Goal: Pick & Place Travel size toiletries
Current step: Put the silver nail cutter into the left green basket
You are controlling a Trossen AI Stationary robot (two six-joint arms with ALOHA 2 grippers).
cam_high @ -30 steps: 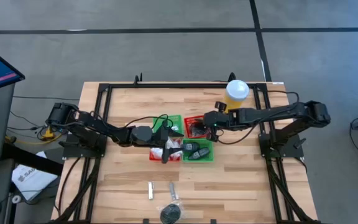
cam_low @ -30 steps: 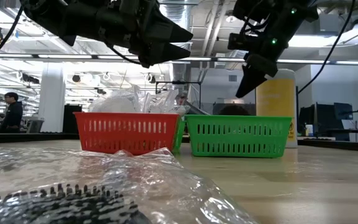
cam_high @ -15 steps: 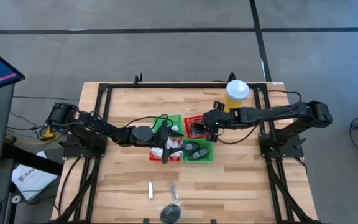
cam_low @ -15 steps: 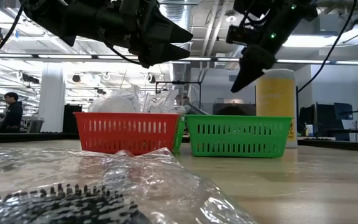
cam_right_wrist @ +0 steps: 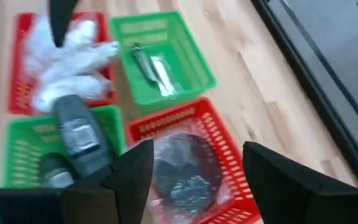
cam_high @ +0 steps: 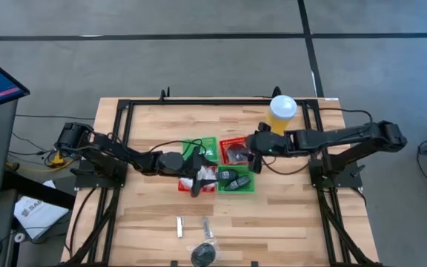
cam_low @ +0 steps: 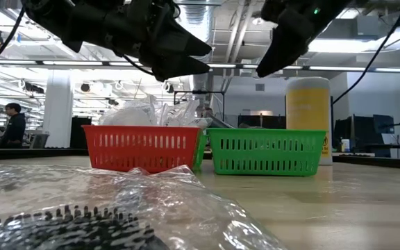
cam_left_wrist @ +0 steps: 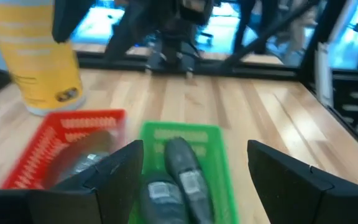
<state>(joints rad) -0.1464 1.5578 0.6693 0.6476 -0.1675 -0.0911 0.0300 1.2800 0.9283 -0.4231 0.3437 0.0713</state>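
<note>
Over the four baskets mid-table, both grippers, left [cam_high: 196, 187] and right [cam_high: 255, 162], hang released and empty, with a disc [cam_high: 203, 254] and tubes [cam_high: 179, 227] lying loose at the near edge.

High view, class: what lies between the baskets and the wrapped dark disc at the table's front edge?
Two thin tubes on bare wood; the wrapped disc sits beyond them.

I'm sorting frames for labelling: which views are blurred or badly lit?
Left wrist view: blurred throughout, the green basket smeared. Right wrist view: soft too. Low view: the wrapped disc up close is out of focus, arms dark against bright ceiling lights. High view: sharp, evenly lit.
</note>
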